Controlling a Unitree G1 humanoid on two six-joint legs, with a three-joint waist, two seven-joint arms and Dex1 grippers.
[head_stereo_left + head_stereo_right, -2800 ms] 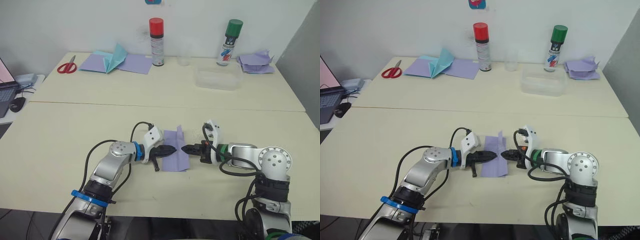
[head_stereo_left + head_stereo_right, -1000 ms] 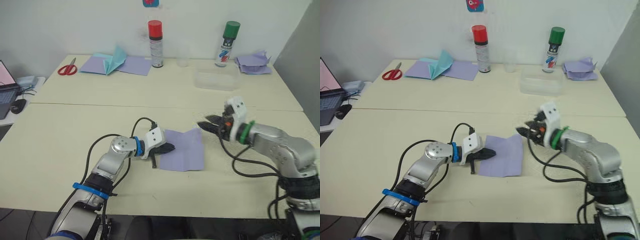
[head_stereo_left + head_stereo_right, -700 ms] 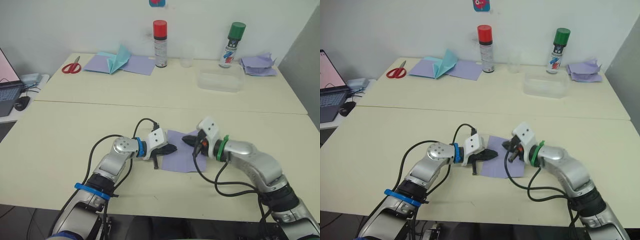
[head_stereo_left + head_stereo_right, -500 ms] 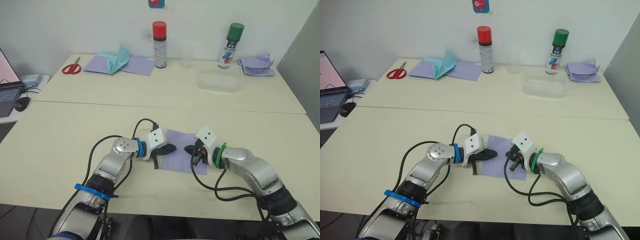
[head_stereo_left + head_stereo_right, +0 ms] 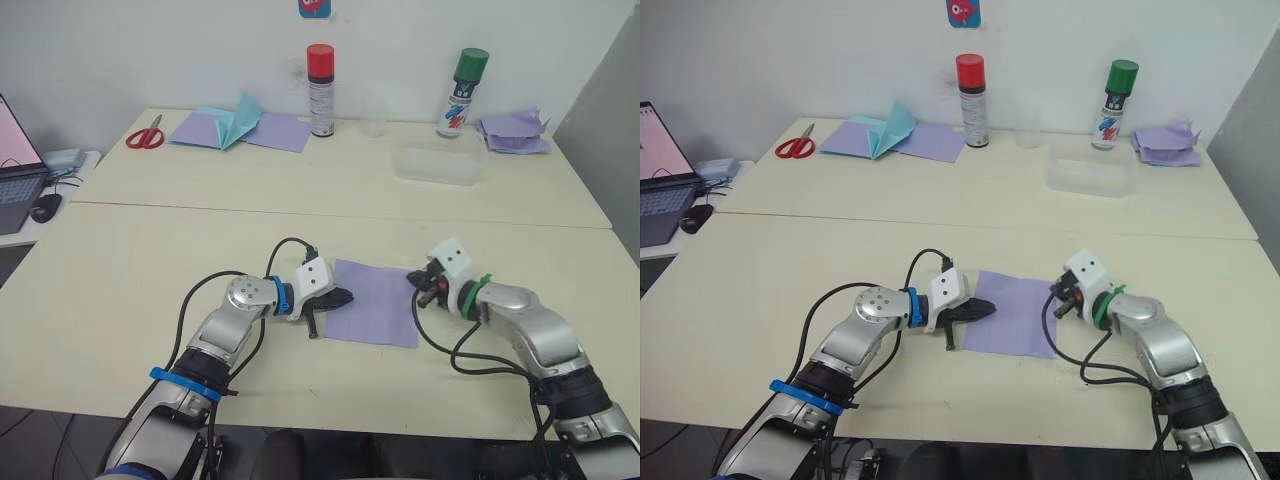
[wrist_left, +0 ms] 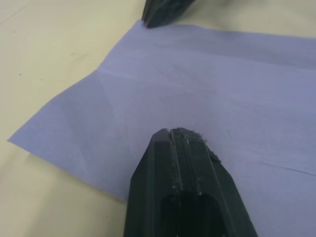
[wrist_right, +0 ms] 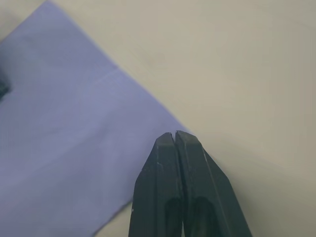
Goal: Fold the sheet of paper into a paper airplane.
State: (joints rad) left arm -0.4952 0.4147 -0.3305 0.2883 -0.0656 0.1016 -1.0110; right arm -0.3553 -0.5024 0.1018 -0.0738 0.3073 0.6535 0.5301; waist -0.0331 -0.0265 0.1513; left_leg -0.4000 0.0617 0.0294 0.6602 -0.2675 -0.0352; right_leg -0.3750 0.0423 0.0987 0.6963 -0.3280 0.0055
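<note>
On near table, centre: sheet (image 5: 375, 302) lies open and flat, faint straight creases visible in the left wrist view; no airplane shape formed.
Left gripper (image 5: 343, 297): fingers pressed together, tip resting on the sheet's left edge, nothing between them.
Right gripper (image 5: 415, 281): fingers together, tip at the sheet's far right corner; wrist view puts the tip right at the paper's edge, cannot tell if it touches the paper or only the table.
Table (image 5: 120, 270): pale yellow; seam to a second table runs across behind the grippers.
Far table, left: red scissors (image 5: 145, 133); pale-blue folded shape (image 5: 232, 117) sitting on larger lavender sheets (image 5: 275, 130).
Far table, middle: spray can with red cap (image 5: 320, 89); small clear cup (image 5: 373, 117) just right of it.
Far table, right: spray can with green cap (image 5: 461, 92); clear plastic box (image 5: 438, 162) in front of it; heap of lavender papers (image 5: 513, 130) at the far right.
Labels: both cans carry printed labels, text too small to read.
Wall: sticker (image 5: 963, 12), partly cut off, no readable writing.
Far left edge: laptop (image 5: 662, 187) with mouse (image 5: 693, 214) beside it.
</note>
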